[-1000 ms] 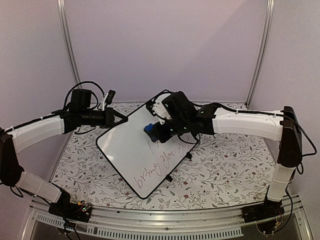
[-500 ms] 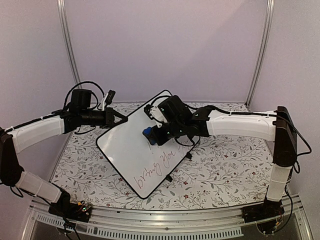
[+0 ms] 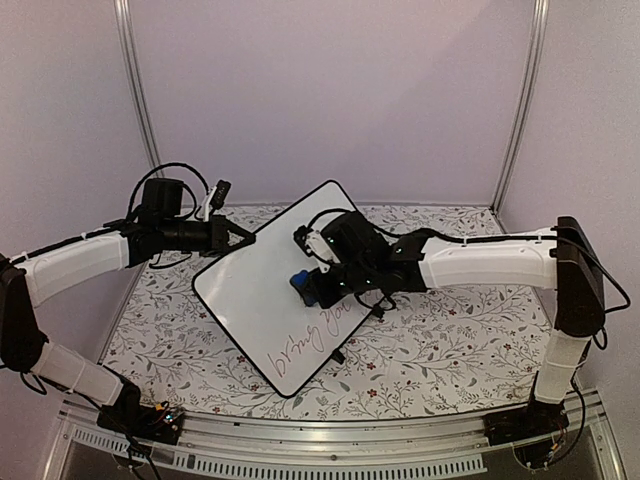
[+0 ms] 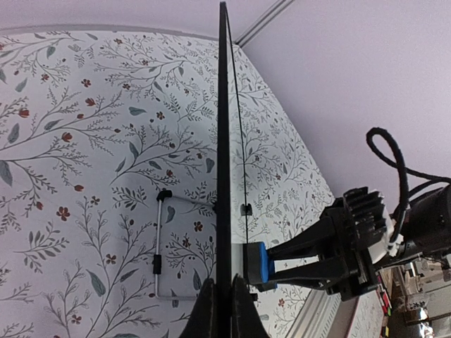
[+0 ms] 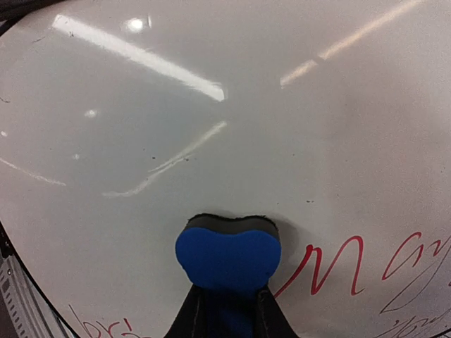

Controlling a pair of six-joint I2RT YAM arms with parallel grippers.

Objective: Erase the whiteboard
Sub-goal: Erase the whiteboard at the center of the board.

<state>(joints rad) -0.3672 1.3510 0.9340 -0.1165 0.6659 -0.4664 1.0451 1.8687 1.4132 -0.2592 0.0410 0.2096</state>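
Two jobs, one to each arm. With the left gripper (image 3: 246,237), clamped shut on the thin black rim of the whiteboard (image 3: 255,295) at its far-left edge, holding it tilted up over the middle of the floral table (image 3: 450,340), probably to brace the face against wiping pressure. With the right gripper (image 4: 278,260), pinched narrow on the blue eraser (image 5: 227,257), pressing its dark felt flat onto the board's face just beside the red writing (image 3: 312,340), judged a sound place to start a sweep across those words. Bare white over the upper part of the board; red script across the lower part, toward the near corner. Hard to read that script: small and slanted from above, cut off at the frame edge in the right wrist view. No face visible from the left wrist, only the board edge-on. Partly hidden behind it, a thin wire frame (image 4: 161,239). Impossible to tell whether the board's feet touch the table.
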